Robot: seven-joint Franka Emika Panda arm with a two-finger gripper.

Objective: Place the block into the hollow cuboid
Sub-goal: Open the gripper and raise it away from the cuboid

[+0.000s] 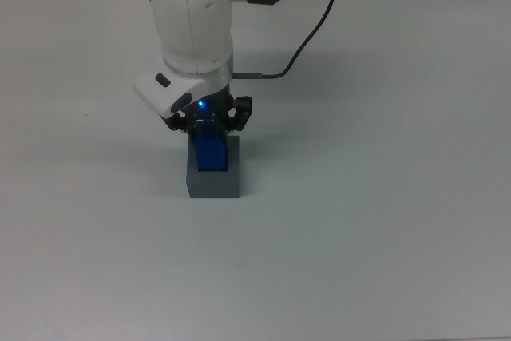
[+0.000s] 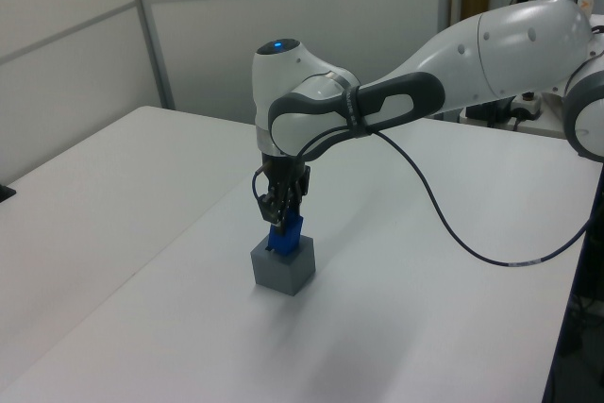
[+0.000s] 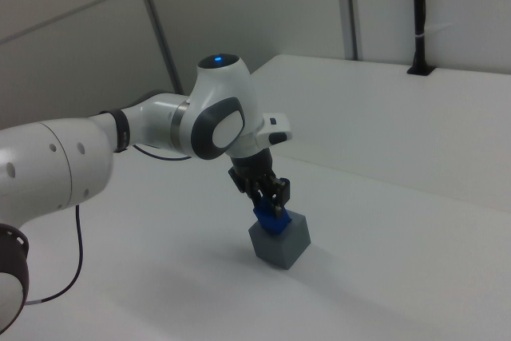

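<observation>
The grey hollow cuboid (image 1: 214, 181) (image 2: 282, 268) (image 3: 281, 243) stands on the white table. The blue block (image 1: 211, 151) (image 2: 286, 234) (image 3: 270, 221) leans in the hole in its top, its lower part sunk inside and its upper part sticking out. My gripper (image 1: 208, 127) (image 2: 280, 217) (image 3: 271, 205) points straight down over the box and is shut on the block's upper end.
The white table (image 1: 383, 221) spreads wide on every side of the box. A black cable (image 1: 311, 33) runs from the wrist toward the top view's upper right. Desks with clutter (image 2: 510, 110) stand beyond the table at the left view's right.
</observation>
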